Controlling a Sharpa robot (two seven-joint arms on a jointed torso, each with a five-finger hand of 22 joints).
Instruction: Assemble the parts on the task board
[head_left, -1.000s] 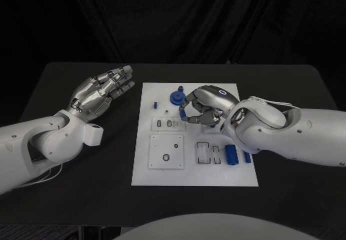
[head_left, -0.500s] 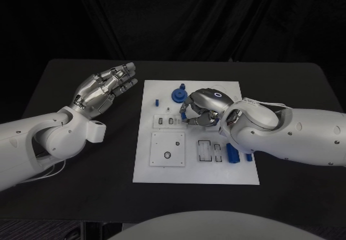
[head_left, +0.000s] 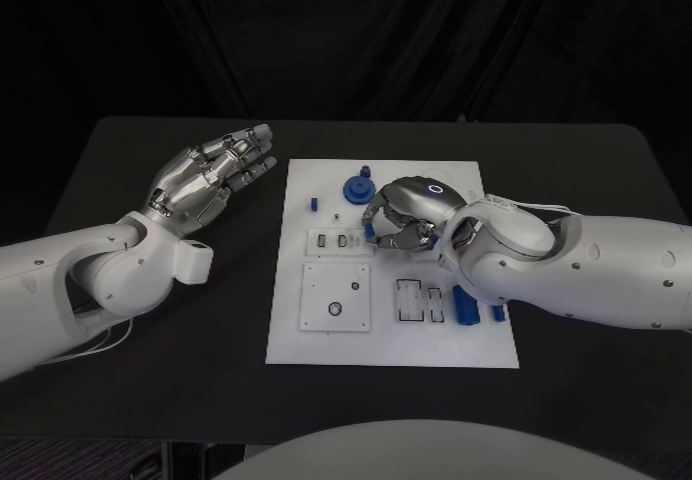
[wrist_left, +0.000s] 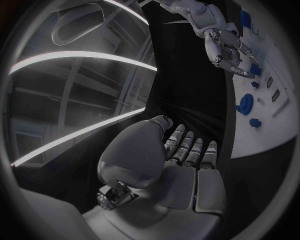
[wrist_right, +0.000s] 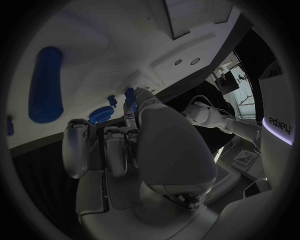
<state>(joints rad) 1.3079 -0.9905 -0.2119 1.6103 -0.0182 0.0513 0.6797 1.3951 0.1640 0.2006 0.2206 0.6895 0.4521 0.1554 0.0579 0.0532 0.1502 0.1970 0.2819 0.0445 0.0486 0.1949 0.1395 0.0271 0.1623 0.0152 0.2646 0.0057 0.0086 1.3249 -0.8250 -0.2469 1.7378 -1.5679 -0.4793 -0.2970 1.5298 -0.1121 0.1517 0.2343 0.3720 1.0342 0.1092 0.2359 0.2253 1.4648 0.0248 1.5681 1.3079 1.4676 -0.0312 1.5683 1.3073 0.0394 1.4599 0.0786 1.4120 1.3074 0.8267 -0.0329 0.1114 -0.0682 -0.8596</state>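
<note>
Two hands show above the black desk (head_left: 130, 150). We see the left hand (head_left: 209, 178) raised just left of the task board (head_left: 389, 345), holding nothing, fingers (wrist_left: 187, 150) straight and side by side. Our right hand (head_left: 408, 215) hangs over the board's far middle, fingers curled in; they hold a small blue part. Several blue parts lie nearby: a gear (head_left: 355, 190) at the far end, a cylinder (head_left: 464, 307) near the right edge.

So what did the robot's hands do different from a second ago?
The left hand stayed about where it was, fingers spread, holding nothing. The right hand edged slightly toward the left over the task board, fingers curled down; it holds a small blue part. The blue cylinder and blue gear stayed put.
</note>
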